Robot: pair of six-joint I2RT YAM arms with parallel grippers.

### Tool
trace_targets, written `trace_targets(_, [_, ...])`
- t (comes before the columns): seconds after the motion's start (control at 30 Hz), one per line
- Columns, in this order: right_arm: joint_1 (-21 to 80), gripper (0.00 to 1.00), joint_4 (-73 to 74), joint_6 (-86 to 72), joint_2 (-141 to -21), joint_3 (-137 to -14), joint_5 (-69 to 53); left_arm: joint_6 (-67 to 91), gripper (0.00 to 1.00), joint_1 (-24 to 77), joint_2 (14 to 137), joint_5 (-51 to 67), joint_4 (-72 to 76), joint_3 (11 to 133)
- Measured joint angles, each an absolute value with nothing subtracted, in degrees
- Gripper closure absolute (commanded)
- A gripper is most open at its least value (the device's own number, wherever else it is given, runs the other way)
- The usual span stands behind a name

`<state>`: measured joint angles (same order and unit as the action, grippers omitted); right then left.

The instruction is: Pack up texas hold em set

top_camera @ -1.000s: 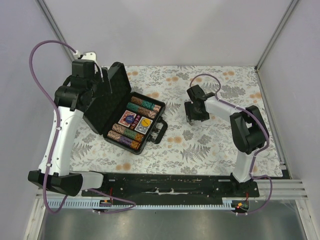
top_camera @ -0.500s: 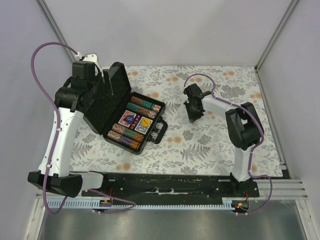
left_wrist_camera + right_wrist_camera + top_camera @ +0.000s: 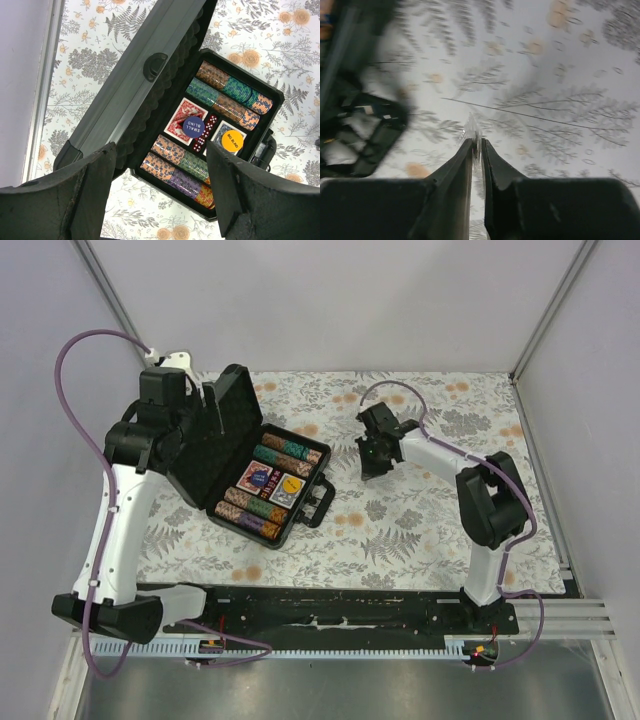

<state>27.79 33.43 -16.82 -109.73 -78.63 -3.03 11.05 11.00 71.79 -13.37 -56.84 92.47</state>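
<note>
Black case (image 3: pixel 222 435) is lying open on the flowered cloth (image 3: pixel 420 510).
From above, the left gripper (image 3: pixel 206 398) is hovering behind the lid, and the right gripper (image 3: pixel 372 468) is hanging beside the case. Left wrist: jaws are standing wide apart above the chips (image 3: pixel 227 92). Right wrist: jaws are pressing together, blurred.

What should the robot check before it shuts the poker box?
1. Chip rows sit in their slots in the briefcase: ok.
2. Small blind button and big blind button lie on the card decks: ok.
3. Dice tucked between the decks: ok.
4. Left tool open by the raised lid: ok.
5. Right tool shut, apart from the briefcase: ok.
6. Right tool pinching anything: cannot tell, too blurry.
</note>
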Motion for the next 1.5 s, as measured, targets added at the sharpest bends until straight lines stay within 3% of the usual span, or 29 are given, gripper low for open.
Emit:
trace_targets(0.3, [41.98, 0.79, 21.28, -22.81, -108.29, -85.60, -9.15, 11.05, 0.20, 11.00, 68.79, -13.85, -56.88, 91.83])
trace_targets(0.6, [48.97, 0.76, 13.37, -23.90, -119.48, -94.35, -7.99, 11.05, 0.20, 11.00, 68.20, -14.11, -56.93, 91.53])
trace_targets(1.07, [51.00, 0.62, 13.82, -20.71, -125.97, -99.92, -1.65, 11.03, 0.20, 11.00, 68.20, -14.72, -56.97, 91.48])
trace_targets(1.3, [51.07, 0.44, 14.98, -19.73, -126.61, -101.82, 2.57, 11.03, 0.19, 11.00, 68.36, -15.22, -56.93, 91.48])
trace_targets(1.5, [51.05, 0.39, 18.26, -18.87, -125.58, -101.93, 8.60, 11.00, 0.16, 11.00, 70.91, -16.51, -56.84, 92.27])
